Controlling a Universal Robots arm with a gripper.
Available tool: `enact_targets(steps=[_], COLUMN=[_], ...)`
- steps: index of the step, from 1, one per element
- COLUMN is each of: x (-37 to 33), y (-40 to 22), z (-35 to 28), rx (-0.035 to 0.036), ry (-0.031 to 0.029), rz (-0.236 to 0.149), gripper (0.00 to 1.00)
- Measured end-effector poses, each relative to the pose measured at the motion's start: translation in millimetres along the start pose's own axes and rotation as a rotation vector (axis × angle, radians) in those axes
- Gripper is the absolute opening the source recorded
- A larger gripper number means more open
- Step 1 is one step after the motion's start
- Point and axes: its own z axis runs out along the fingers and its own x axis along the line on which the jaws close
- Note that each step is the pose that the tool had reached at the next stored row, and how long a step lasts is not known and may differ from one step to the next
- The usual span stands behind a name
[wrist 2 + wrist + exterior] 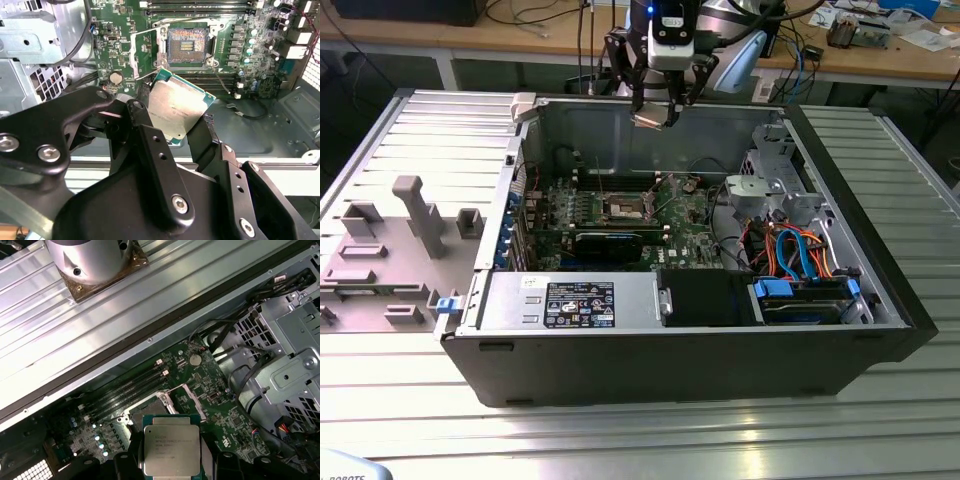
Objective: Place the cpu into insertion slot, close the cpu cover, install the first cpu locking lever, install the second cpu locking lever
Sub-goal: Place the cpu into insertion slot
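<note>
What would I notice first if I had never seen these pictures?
Probably the shiny square cpu, held by the black gripper above the green board in both wrist views. On that board sits the empty insertion slot, a dark square with a silver rim. In the exterior view, the big open computer case lies on a ribbed metal table.

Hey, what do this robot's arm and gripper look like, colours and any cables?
The gripper is matte black, built of angular linkage bars joined by silver screws. In the exterior view the arm is silver and pale blue, a blue light glows at the wrist, and black cables loop beside it.
</note>
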Motion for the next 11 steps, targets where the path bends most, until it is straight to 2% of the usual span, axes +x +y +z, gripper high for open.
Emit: enact_targets(steps=[11], x=[0.0], y=[-0.1], z=[0.7], rx=[-0.0008], ry=[-0.0036], rz=[0.04], gripper=[0.54])
